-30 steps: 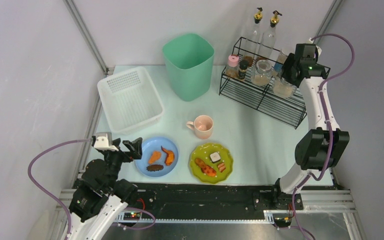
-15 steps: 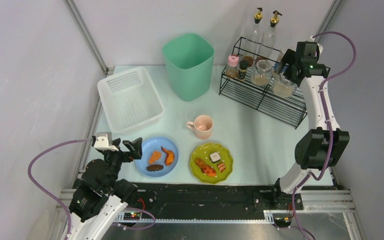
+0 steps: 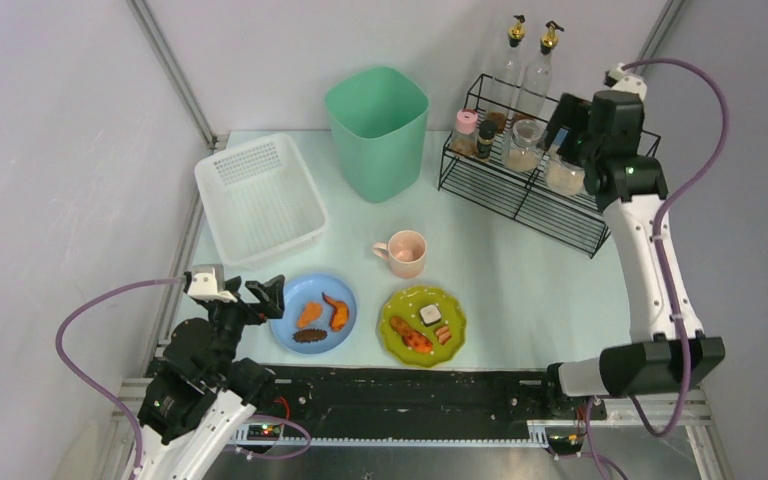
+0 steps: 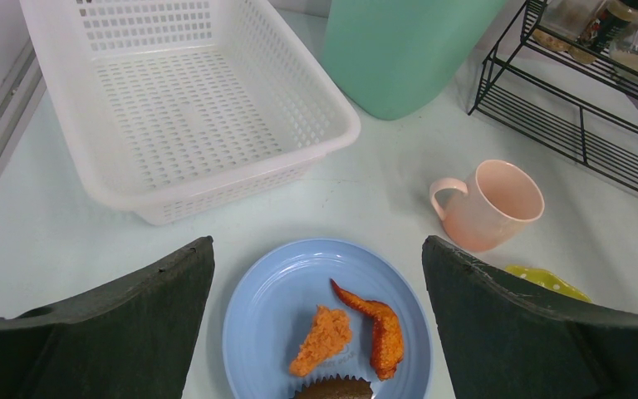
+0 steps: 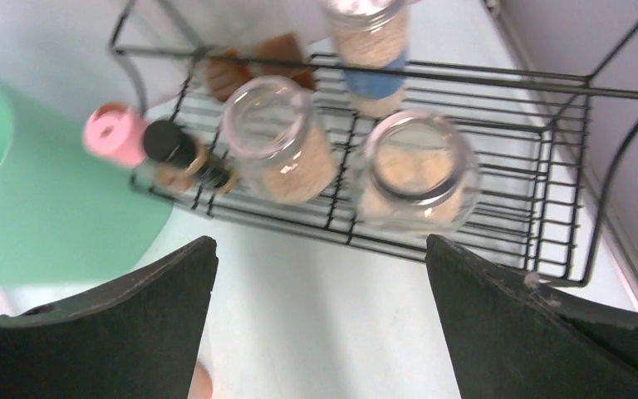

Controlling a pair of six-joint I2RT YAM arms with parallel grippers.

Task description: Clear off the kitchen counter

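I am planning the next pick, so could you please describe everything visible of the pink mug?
The pink mug is smooth, glossy, ceramic-looking, with one loop handle pointing left in the top view. It stands upright and looks empty on the kitchen counter, beyond and apart from the blue plate and green plate. Nothing else touches it.

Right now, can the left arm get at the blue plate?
Probably yes: the left claw is open and sits just short of the blue plate, with nothing between them; the pink mug stands off to one side.
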